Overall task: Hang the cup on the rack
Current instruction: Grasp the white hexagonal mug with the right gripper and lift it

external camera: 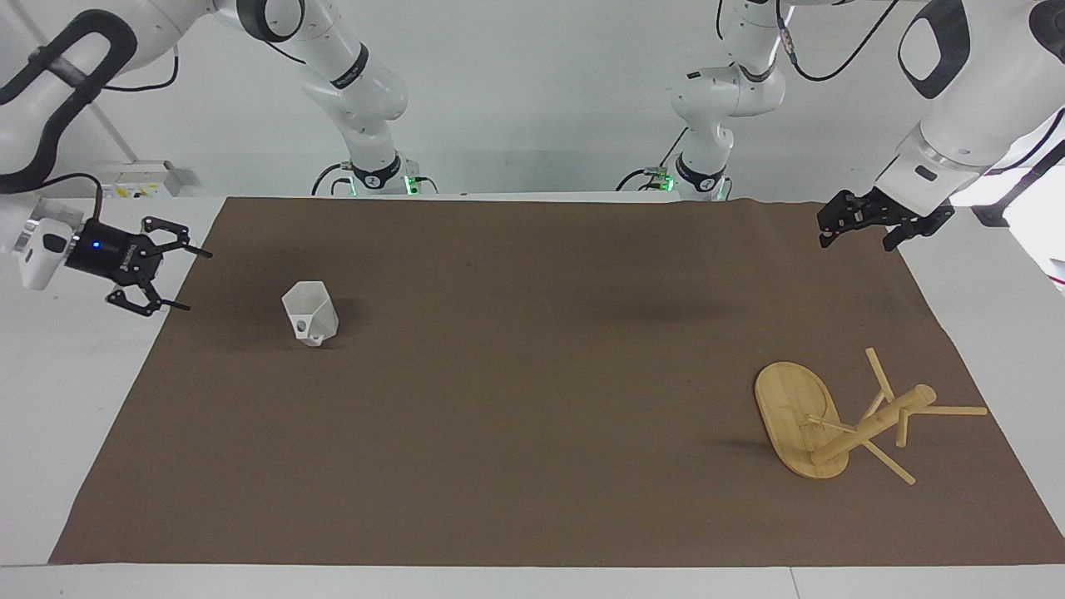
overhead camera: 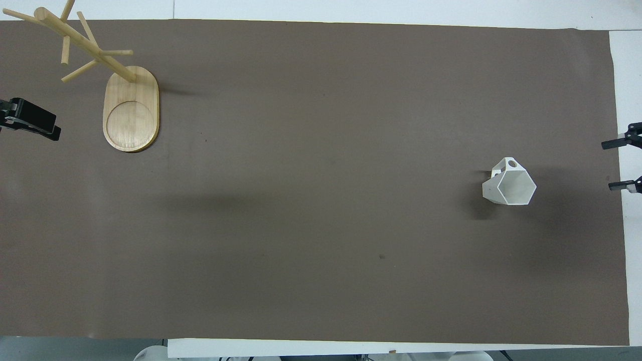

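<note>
Cup (external camera: 310,314), small, white, of plastic with faceted sides and a small pierced handle, stands upright and open side up on the brown mat (external camera: 532,466) that covers the worktop (external camera: 50,399). It is toward the right arm's end of the worktop, rather near the mat's edge at that end, and nothing touches it.

Going from left to right in the facing view: first comes the right end effector (external camera: 170,276), over the mat's edge at the right arm's end. It is turned sideways toward the cup, with its fingers (overhead camera: 621,186) spread wide, and it holds nothing. Then comes the cup. Next is the rack (external camera: 824,424), a light bamboo mug tree with a flat oval base, a thick round post and thin pegs. It stands on the mat toward the left arm's end, farther from the robots than the cup, and well apart from it. Last is the left end effector (external camera: 861,231), high over the mat at the left arm's end. It waits there wide open and empty.
</note>
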`<state>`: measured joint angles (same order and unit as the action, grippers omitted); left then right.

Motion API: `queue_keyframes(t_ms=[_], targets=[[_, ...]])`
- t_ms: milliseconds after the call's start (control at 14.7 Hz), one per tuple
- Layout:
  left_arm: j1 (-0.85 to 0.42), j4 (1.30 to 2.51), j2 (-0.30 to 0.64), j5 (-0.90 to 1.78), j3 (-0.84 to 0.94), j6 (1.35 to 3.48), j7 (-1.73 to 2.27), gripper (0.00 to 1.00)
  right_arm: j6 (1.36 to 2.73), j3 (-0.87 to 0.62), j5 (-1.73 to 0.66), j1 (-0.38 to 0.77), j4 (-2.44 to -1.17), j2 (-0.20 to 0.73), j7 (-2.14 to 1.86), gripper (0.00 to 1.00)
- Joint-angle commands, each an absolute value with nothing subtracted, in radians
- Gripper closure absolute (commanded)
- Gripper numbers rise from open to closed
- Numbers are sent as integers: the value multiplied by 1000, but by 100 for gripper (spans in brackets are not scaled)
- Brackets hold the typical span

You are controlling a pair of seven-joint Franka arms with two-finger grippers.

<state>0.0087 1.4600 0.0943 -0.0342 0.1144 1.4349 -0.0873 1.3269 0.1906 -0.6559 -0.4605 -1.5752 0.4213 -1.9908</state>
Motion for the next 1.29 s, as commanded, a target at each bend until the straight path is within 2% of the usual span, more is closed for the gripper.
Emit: queue_keyframes(t_ms=[0,340,545,1225], targets=[[9,1489,69,-51,112,1433,-92,0,1267,166,-719,-506,-1529,538,-2142,0],[9,1489,69,-51,112,1433,-92,0,1239,85,-814,-557,-1567,715,-2448,0],[9,1489,69,-51,112,1433,-92,0,1259,84,-842,-545,-1658,704,-2568,0],[9,1489,69,-51,112,1433,-92,0,1266,58,-899,-522,-1790,667,-2664,0]])
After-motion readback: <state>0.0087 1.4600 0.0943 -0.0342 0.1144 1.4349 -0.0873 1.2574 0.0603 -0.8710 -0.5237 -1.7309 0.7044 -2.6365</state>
